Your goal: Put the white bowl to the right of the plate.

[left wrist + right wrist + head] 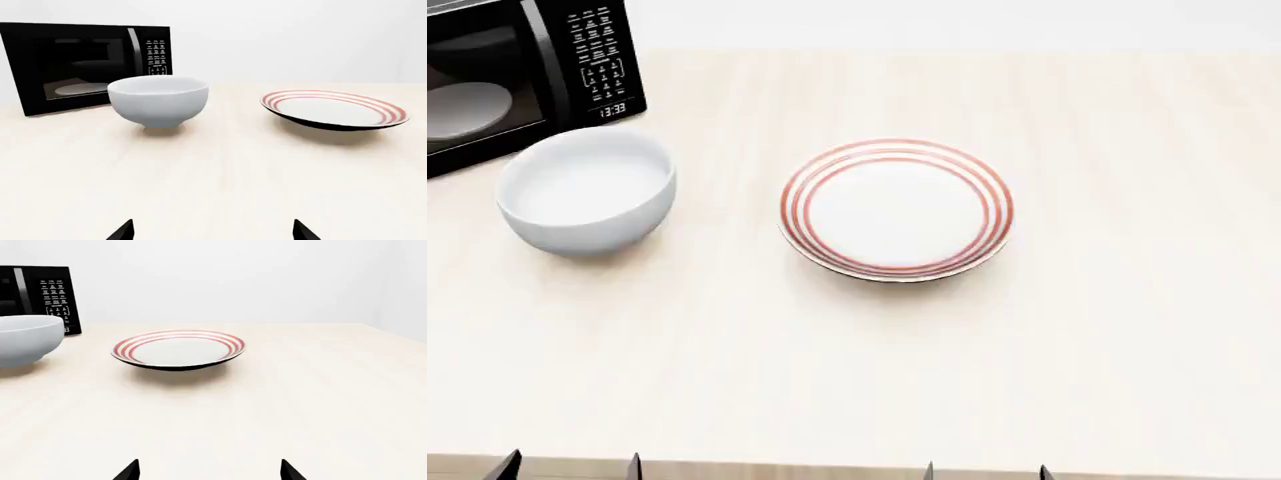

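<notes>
I've got the white bowl (587,203) sitting upright on the bench (868,380), at the left of my head view, just in front of the black microwave (521,75), near its keypad corner; bowl & microwave look close but I can't tell if they touch. Bowl is empty, plain glossy white w/ a thick rim.

The plate (897,208) lies flat near the middle of the bench, two thin red rings near its rim, dark underside showing at the edge. So the bowl is to the plate's left, w/ a clear strip of bare bench between them; they're apart, not touching. Bench area to the right of the plate is bare wood tone.

Microwave door glass shows a greyish disc (461,108) inside; the display reads 13:33 in head view.

Left hand (212,231): only two dark fingertips poke in at the frame edge of the left wrist view, spread wide, nothing between them. It sits low over the bench, well short of the bowl, facing bowl & plate.

Right hand (209,471): same story in the right wrist view, tips apart, holding nothing, pointed toward the plate, well apart from it.

In head view both pairs of tips barely show at the near bench edge.
</notes>
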{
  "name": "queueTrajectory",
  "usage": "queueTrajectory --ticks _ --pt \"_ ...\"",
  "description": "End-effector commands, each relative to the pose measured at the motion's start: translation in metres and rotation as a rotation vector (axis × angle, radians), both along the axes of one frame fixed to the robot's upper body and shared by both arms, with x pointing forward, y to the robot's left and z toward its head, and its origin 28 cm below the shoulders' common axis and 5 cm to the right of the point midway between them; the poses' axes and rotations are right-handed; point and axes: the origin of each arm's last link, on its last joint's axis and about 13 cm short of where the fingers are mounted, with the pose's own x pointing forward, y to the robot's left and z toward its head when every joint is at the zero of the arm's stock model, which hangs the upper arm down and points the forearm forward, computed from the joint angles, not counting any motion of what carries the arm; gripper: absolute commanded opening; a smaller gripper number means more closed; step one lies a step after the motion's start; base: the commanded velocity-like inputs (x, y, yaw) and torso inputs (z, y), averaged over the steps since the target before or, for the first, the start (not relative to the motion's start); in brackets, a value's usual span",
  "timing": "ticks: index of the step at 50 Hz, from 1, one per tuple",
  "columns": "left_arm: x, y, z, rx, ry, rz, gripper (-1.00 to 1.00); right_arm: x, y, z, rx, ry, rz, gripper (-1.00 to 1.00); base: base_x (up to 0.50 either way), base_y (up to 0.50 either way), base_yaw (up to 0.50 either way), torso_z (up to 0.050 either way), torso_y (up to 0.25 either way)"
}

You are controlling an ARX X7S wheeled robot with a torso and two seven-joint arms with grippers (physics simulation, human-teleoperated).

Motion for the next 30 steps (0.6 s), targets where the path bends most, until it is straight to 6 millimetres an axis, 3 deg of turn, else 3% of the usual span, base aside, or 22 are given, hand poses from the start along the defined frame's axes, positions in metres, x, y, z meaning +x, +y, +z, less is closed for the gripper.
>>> queueTrajectory --ticks 1,7,10,16,20,24,30 --pt "-0.001 0.0 0.001 0.0 0.0 0.0 1.0 -0.001 0.0 0.001 0.0 0.0 0.0 1.0 0.0 0.0 0.0 0.0 0.0" --pt "0.0 0.001 0.004 0.009 0.059 0.009 1.0 -0.001 -0.001 0.003 -0.004 0.04 0.015 1.0 0.0 0.0 0.0 0.0 0.0" --pt "0.004 0.003 0.02 -0.003 0.091 0.019 1.0 -0.001 -0.004 0.012 -0.035 0.027 -0.01 1.0 0.0 0.0 0.0 0.0 0.0" --pt "0.016 0.003 0.081 0.05 0.078 -0.03 1.0 0.016 -0.015 0.072 -0.021 -0.012 -0.033 1.0 0.0 0.0 0.0 0.0 0.0" --pt "0.016 0.006 0.11 0.055 0.026 -0.028 1.0 0.022 -0.02 0.106 0.046 -0.028 0.015 1.0 0.0 0.0 0.0 0.0 0.0" --pt "0.015 0.011 0.13 0.059 0.002 -0.019 1.0 0.028 -0.023 0.131 0.069 -0.025 0.028 1.0 0.0 0.0 0.0 0.0 0.0" --pt "0.017 0.015 0.143 0.066 -0.014 0.001 1.0 0.03 -0.023 0.147 0.036 -0.082 0.008 1.0 0.0 0.0 0.0 0.0 0.0"
